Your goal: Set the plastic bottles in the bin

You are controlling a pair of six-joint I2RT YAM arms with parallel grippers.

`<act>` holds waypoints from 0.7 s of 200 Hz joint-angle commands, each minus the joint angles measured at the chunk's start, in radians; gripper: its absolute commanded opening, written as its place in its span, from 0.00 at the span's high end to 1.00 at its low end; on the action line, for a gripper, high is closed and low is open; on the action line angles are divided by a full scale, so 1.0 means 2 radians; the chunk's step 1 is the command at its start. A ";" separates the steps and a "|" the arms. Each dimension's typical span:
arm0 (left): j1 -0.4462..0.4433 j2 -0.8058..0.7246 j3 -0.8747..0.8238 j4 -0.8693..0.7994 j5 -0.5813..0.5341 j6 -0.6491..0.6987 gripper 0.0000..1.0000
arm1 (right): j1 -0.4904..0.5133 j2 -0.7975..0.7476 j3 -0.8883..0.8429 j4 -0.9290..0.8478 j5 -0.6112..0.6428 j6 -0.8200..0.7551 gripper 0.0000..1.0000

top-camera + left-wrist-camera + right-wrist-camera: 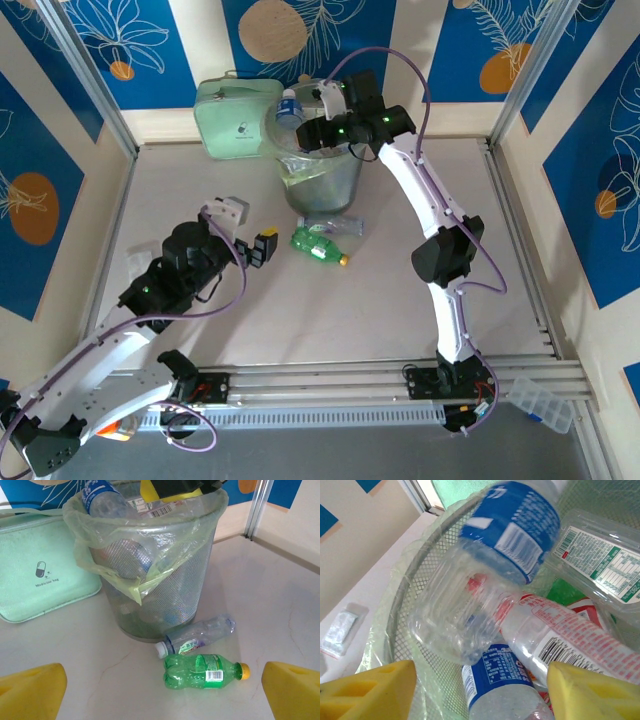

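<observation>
Bin (pixel 325 190), round grey mesh with pale green bag liner, stands near the table's (pixel 300 330) far edge, bottles (pixel 560 645) heaped inside. Right gripper (pixel 480 692) hangs over it, yellow fingers spread, nothing pinched; clear blue-labelled plastic bottle (pixel 490 575) lies tilted on the heap. Green yellow-capped plastic bottle (pixel 205 670) and clear white-capped plastic bottle (pixel 197 636) lie on the table just beside the bin. Left gripper (pixel 162 692) spread wide, empty, facing them.

Right gripper (pixel 312 135) over the bin (pixel 325 192), green bottle (pixel 320 246) lying near left gripper (pixel 248 230)
</observation>
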 commanded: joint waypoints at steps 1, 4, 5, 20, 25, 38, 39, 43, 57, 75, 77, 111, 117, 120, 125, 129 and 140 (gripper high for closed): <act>0.004 -0.011 -0.006 0.017 -0.020 0.005 0.00 | -0.005 -0.005 0.027 0.010 -0.018 0.026 0.35; 0.004 -0.012 -0.007 0.018 -0.022 0.005 0.00 | -0.007 -0.004 0.029 0.013 -0.021 0.031 0.36; 0.004 -0.012 -0.007 0.018 -0.023 0.005 0.00 | -0.007 -0.003 0.029 0.014 -0.022 0.032 0.37; 0.004 -0.017 -0.009 0.021 -0.034 0.007 0.00 | -0.011 0.006 0.039 0.027 -0.029 0.053 0.40; 0.004 -0.019 -0.010 0.022 -0.038 0.008 0.00 | -0.011 0.010 0.043 0.030 -0.031 0.057 0.40; 0.004 -0.023 -0.012 0.026 -0.047 0.010 0.00 | -0.010 0.029 0.064 0.032 -0.032 0.066 0.42; 0.004 -0.023 -0.012 0.026 -0.048 0.010 0.00 | -0.010 0.031 0.066 0.031 -0.032 0.066 0.42; 0.004 -0.024 -0.013 0.027 -0.050 0.011 0.00 | -0.009 0.037 0.076 0.029 -0.031 0.068 0.42; 0.005 -0.027 -0.015 0.029 -0.058 0.012 0.00 | -0.008 0.065 0.106 0.023 -0.033 0.079 0.41; 0.005 -0.028 -0.016 0.029 -0.062 0.012 0.00 | -0.004 0.094 0.126 0.028 -0.043 0.096 0.38; 0.006 -0.027 -0.016 0.030 -0.062 0.012 0.00 | -0.003 0.097 0.126 0.030 -0.044 0.097 0.38; 0.008 -0.024 -0.016 0.030 -0.060 0.012 0.00 | 0.008 0.126 0.128 0.037 -0.040 0.099 0.37; 0.008 -0.023 -0.016 0.030 -0.060 0.012 0.00 | 0.009 0.130 0.128 0.038 -0.040 0.100 0.37; 0.008 -0.024 -0.016 0.030 -0.060 0.012 0.00 | 0.009 0.131 0.129 0.038 -0.040 0.101 0.37; 0.008 -0.024 -0.016 0.030 -0.060 0.012 0.00 | 0.010 0.133 0.128 0.037 -0.041 0.101 0.37; 0.008 -0.024 -0.016 0.029 -0.060 0.011 0.00 | 0.010 0.135 0.128 0.037 -0.041 0.101 0.38; 0.008 -0.024 -0.016 0.029 -0.060 0.011 0.00 | 0.011 0.135 0.128 0.035 -0.038 0.099 0.38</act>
